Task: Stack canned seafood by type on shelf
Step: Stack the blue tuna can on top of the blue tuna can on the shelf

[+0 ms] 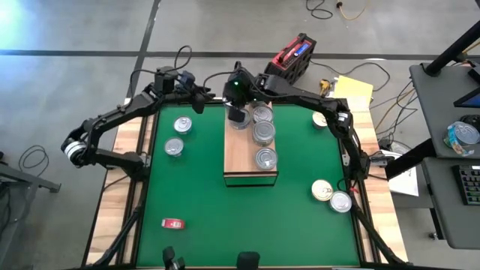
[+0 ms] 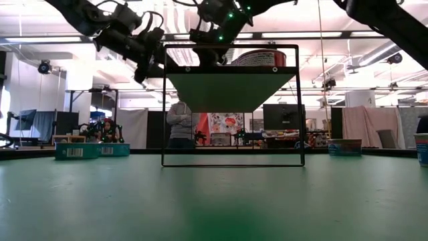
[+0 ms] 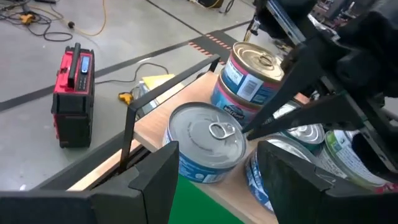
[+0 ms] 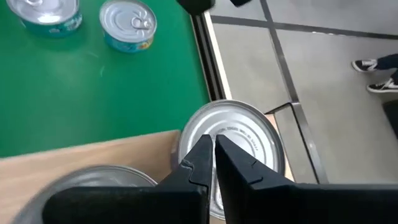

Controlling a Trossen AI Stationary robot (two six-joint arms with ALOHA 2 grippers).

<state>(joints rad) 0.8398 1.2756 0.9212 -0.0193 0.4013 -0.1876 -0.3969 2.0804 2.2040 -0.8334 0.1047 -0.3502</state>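
The dark left arm reaches in from the table's left side, and its two-finger gripper (image 3: 214, 180) has the fingers apart. The dark right arm reaches across from the right; its gripper (image 4: 213, 158) is closed.

Cans (image 1: 263, 133) in row on shelf (image 1: 238, 161); loose cans (image 1: 178, 136) on mat left.

My two arms were dark, nearly black, built of slim jointed links with black cables looped along them, and my left arm (image 1: 112, 120) carried a pale silver-white ring at one joint. My right arm (image 1: 315, 101) showed small green lights glowing near its wrist. My left gripper (image 3: 214, 177) had broad, flat, angular black fingers, while my right gripper (image 4: 213, 155) had fingers tapering to narrow matte-black tips.
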